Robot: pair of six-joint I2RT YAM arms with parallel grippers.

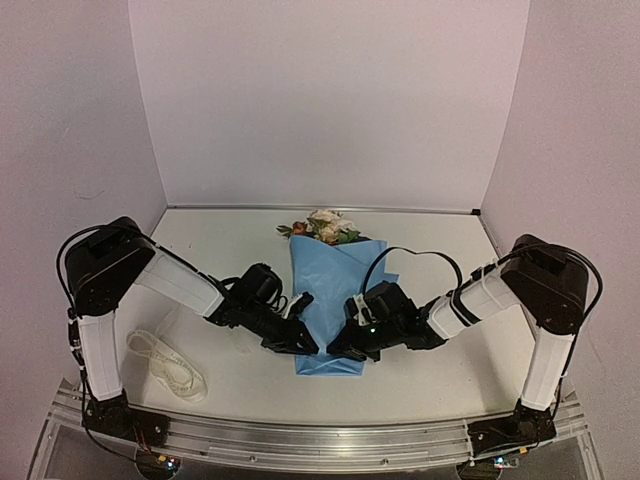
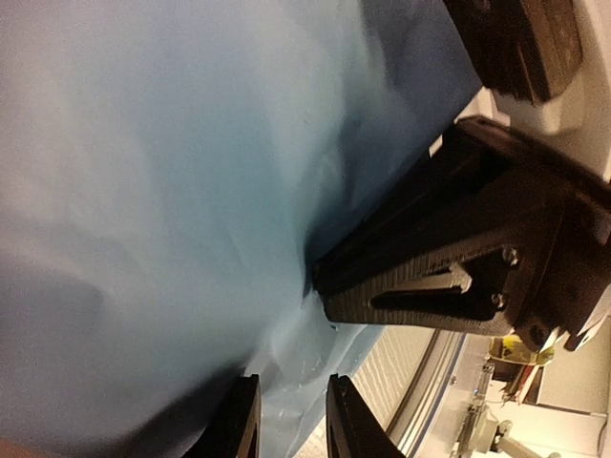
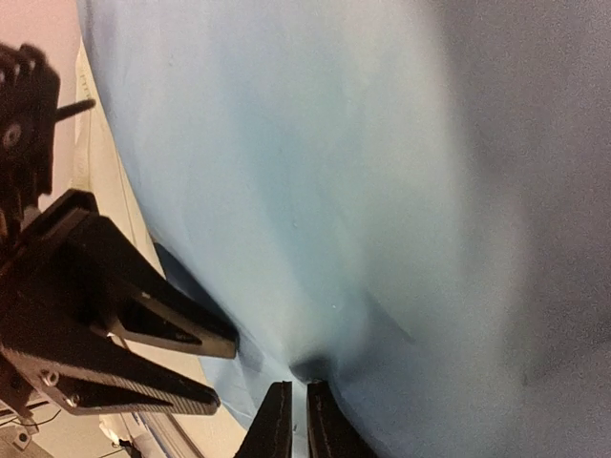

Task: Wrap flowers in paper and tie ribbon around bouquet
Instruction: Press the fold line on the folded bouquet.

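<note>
Counter [image 1: 440,380]: carries everything, and only the top view takes it in whole.
Paper [image 1: 335,290]: light-blue sheet folded around the stems at the counter's middle, running from near the far edge toward the near edge. Risk: it is thin, so two tools working the same near end could tear it or let the fold spring open.
Flowers [image 1: 325,227]: blooms poke out of the wrap's far end, close to the far edge, and are seen from above only. Risk: if the near end is lifted, the stems may slide out.
Ribbon [image 1: 165,365]: heaped loose toward the near-left corner, well apart from the wrap and not yet tied. Neither wrist view shows it.
Right tool [image 3: 298,386]: all but closed, pinching a pucker of paper. The creases show in both wrist views.
Left tool [image 2: 292,382]: tips narrowly parted with paper at the gap, but I cannot tell whether it grips. Risk: if it is loose, the fold hangs on the right tool's pinch alone.
</note>
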